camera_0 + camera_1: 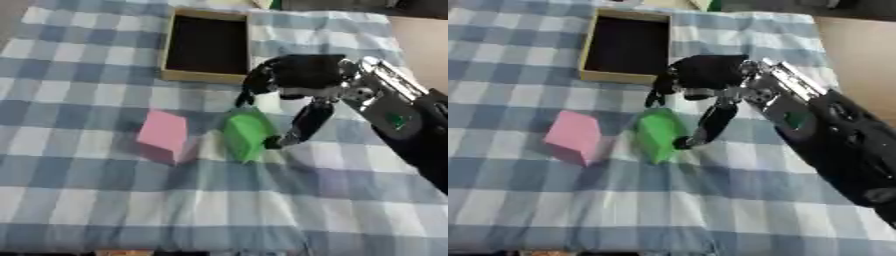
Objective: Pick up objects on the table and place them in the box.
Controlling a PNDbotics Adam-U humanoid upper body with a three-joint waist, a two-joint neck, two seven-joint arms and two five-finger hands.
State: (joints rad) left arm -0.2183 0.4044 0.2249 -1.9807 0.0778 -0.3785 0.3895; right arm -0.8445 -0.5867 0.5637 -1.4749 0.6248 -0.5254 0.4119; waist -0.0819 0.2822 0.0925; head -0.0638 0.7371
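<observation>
On the left of the checked cloth covering the counter lies a pink block, untouched and on its own. Just beside it, to the right, sits the green block, tilted on one edge. The right hand reaches in from the right side and hangs over this green block: its fingers curl down at the block's far upper side, and the thumb stretches down so its tip meets the block's right face. The fingers bracket the block but are not yet closed on it, so I judge the step in hand to be the grasp of the green block. The box stands open and looks empty beyond the hand, near the far edge. The next move calls for closing the fingers on the block, lifting it and carrying it back over the box rim. The left hand shows in neither view.
</observation>
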